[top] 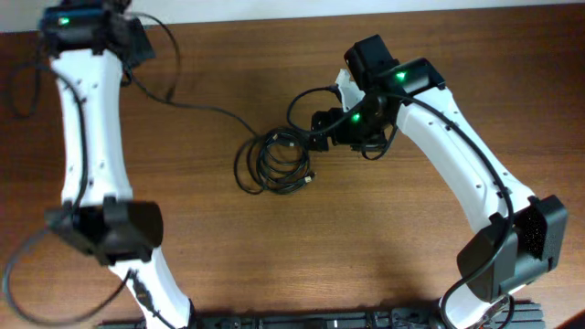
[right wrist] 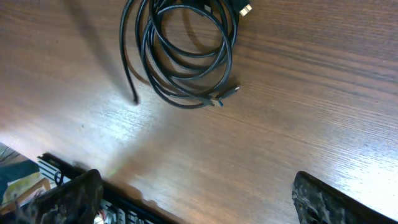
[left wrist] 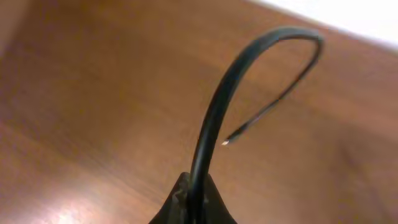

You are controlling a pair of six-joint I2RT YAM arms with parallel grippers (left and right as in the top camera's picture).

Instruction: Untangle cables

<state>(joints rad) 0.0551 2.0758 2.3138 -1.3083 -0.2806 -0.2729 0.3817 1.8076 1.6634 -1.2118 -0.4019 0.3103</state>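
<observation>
The cables (top: 259, 169) lie as one small black coiled bundle in the middle of the wooden table. One strand (top: 206, 108) runs from the bundle up and left to my left gripper (top: 139, 47) at the far left corner. In the left wrist view that gripper (left wrist: 194, 196) is shut on this cable (left wrist: 214, 118), which arcs up and right and then drops to a loose tip. My right gripper (top: 320, 130) hovers just right of the bundle. In the right wrist view it (right wrist: 199, 190) is wide open and empty, with the coil (right wrist: 186, 104) and a small plug (right wrist: 227, 93) ahead of it.
The table's far edge (left wrist: 348, 25) shows behind the held cable. A dark rail with wiring (right wrist: 74, 177) runs along the table's near edge. The arms' own thicker black wires (top: 23, 87) loop beside the left arm.
</observation>
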